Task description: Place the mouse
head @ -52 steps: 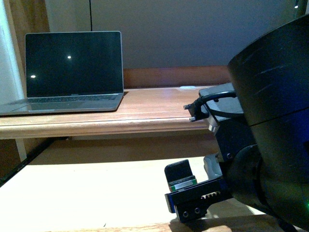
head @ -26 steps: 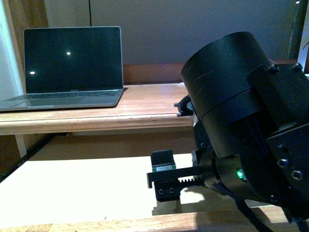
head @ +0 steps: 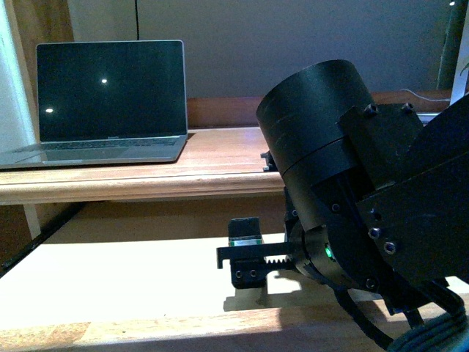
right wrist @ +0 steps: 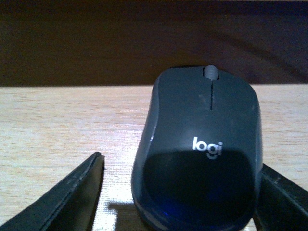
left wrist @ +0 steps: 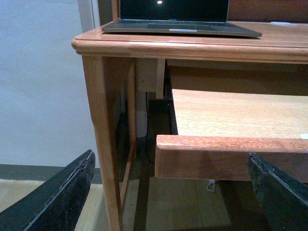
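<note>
1. Front view: my right arm (head: 352,213) filled the frame from three to five o'clock. The right gripper (head: 245,246) hung low near six o'clock over the pull-out shelf (head: 110,282). The laptop (head: 110,95) sat on the desk (head: 220,158) at ten o'clock. I could not see the mouse here.
2. Left wrist view: the left gripper (left wrist: 171,161) was spread wide and empty, short of the shelf's front edge.
3. Right wrist view: the mouse (right wrist: 199,144) lay flat on the shelf between the right fingers (right wrist: 72,192), which stood apart. Bare wood showed on one side, and the other finger was just beside it. I judged this the pickup step, with no grip made yet. Next I needed to centre, close on its sides, then lift clear of the desk edge.
</note>
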Controlling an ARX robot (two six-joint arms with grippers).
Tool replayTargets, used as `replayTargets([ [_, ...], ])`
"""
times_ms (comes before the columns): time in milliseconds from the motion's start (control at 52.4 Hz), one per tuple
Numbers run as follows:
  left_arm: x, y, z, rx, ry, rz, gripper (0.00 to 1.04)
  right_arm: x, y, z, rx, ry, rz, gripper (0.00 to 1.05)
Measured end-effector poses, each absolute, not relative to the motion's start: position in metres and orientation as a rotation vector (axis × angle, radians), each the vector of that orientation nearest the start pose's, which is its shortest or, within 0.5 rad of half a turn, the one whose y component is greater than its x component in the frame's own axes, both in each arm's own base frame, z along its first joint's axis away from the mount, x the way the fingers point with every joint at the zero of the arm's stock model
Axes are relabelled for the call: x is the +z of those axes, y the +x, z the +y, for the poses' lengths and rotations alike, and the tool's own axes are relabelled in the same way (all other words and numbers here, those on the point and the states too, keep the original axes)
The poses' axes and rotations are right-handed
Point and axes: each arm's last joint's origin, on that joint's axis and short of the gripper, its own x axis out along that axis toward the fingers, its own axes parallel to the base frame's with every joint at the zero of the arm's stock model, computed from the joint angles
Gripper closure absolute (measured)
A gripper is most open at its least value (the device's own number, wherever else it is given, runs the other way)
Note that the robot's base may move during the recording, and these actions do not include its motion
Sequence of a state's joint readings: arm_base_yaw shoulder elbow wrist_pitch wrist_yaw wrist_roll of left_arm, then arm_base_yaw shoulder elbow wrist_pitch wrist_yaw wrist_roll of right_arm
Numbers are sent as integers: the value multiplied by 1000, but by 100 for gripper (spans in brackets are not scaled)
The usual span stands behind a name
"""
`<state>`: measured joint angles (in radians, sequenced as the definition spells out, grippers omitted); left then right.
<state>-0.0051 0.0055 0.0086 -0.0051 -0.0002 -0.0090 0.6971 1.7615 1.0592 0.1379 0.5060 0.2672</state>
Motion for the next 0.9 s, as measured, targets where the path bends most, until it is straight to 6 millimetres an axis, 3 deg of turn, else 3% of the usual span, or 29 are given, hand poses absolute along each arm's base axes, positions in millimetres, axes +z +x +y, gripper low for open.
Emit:
replayTargets([
  [172,166,98,0,-5,-9,2,8,199,298,226,106,-51,475,41],
  [286,166,98,0,-5,-9,2,8,198,298,223,105,-41,470,47],
  [496,166,98,0,-5,-9,2,8,198,289,208,112,-23,466,48],
  [725,166,98,0,-5,-9,2,8,205,262,182,140,-48,466,48],
  [858,166,98,0,-5,-9,2,8,222,242,168,171,-59,442,48],
  [896,166,98,0,-5,-9,2,8,237,236,164,186,-43,408,48],
])
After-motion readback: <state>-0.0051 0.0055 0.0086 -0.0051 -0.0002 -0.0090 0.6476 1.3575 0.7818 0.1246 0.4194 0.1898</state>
